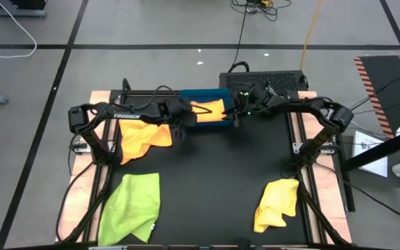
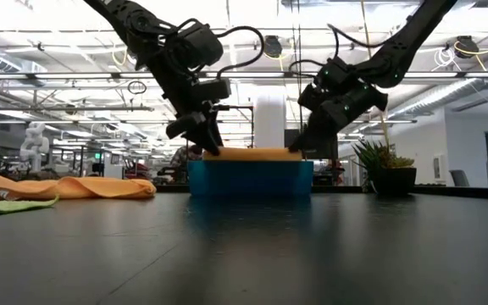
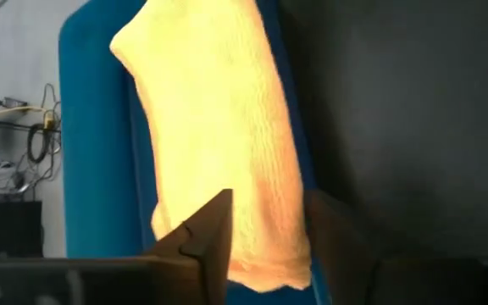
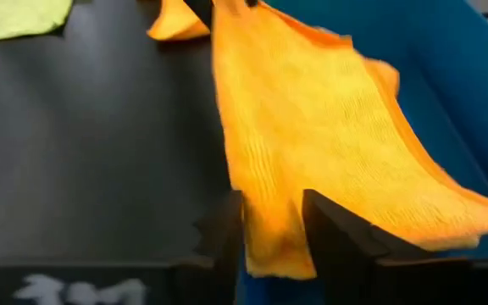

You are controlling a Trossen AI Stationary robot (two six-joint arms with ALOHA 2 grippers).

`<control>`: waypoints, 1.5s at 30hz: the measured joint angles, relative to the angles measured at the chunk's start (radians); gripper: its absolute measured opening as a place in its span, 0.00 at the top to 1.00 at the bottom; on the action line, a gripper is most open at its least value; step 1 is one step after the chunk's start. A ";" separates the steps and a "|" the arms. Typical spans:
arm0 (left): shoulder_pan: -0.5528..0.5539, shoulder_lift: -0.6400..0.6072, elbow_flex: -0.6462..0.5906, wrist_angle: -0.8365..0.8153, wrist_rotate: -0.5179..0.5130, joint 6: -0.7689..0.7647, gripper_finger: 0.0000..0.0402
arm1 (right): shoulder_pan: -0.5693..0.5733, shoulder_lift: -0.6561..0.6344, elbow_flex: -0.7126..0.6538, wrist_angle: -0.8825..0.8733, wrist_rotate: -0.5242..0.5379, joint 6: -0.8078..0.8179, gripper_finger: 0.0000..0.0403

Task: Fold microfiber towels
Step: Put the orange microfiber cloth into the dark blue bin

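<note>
**Both arms reaching inward at the table's 12 o'clock side**

Left arm: base at 9 o'clock, forearm stretched toward centre-rear, wrist pitched down. Left gripper (image 1: 186, 119) low, pointing down at 12 o'clock area; in its wrist view the fingers (image 3: 214, 241) stand apart with orange cloth showing between them.

Right arm: base at 3 o'clock, elbow raised, forearm angled toward centre-rear, mirroring the left. Right gripper (image 1: 239, 114) low, tilted down and inward; fingers (image 4: 333, 224) parted, cloth edge between them. Grippers near each other, not touching.
</note>
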 joint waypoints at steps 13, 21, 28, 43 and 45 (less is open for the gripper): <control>-0.004 -0.091 0.001 0.059 -0.052 -0.200 0.29 | 0.010 -0.155 0.000 0.006 0.050 0.051 0.57; 0.016 0.011 0.000 0.195 0.091 -0.319 0.37 | 0.061 -0.077 0.001 0.063 0.049 0.064 0.62; 0.028 0.130 0.002 0.244 0.054 -0.322 0.47 | 0.082 0.012 0.001 0.105 0.130 0.062 0.63; 0.044 0.090 0.001 0.246 0.049 -0.312 0.58 | 0.082 0.079 0.001 0.123 0.210 0.043 0.63; 0.044 0.074 0.001 0.239 0.042 -0.310 0.58 | 0.082 0.074 0.001 0.123 0.209 0.043 0.63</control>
